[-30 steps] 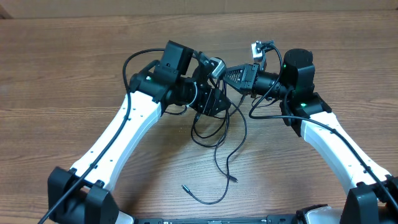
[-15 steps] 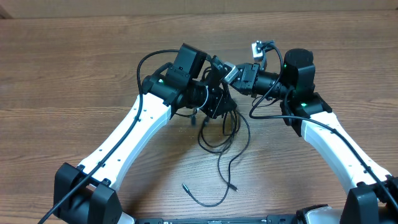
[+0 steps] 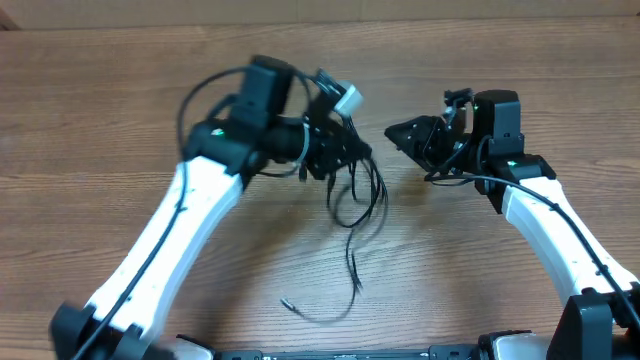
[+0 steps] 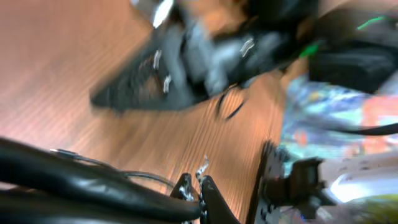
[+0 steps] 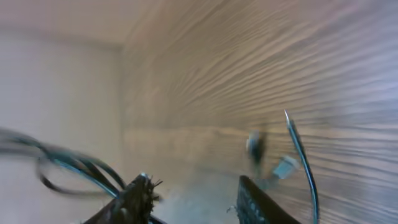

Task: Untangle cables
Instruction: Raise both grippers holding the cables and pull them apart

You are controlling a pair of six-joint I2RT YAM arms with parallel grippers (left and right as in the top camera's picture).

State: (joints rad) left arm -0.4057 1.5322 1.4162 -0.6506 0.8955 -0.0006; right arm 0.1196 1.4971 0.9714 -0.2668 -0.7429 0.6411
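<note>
The black cables [image 3: 372, 200] hang in loose loops from my left gripper [image 3: 348, 158], which is shut on them above the table's middle. One strand trails down to a plug [image 3: 357, 285], and a loose end [image 3: 285, 302] lies on the wood. In the left wrist view the jaws [image 4: 199, 185] are pressed together, with a thin cable [image 4: 112, 163] running to them. My right gripper [image 3: 393, 133] stands open to the right of the bundle, apart from it. The right wrist view shows its fingers [image 5: 196, 190] spread with nothing between them, and the cables [image 5: 81, 169] blurred off to the left.
The wooden table [image 3: 100, 120] fills the view, with a pale wall edge along the back. The right arm's own thicker wires [image 3: 450, 175] loop near its wrist. Both wrist views are blurred by motion.
My right gripper has opened, let go of the cables and drawn back to the right. My left gripper has shut on the bundle and lifted it slightly.
</note>
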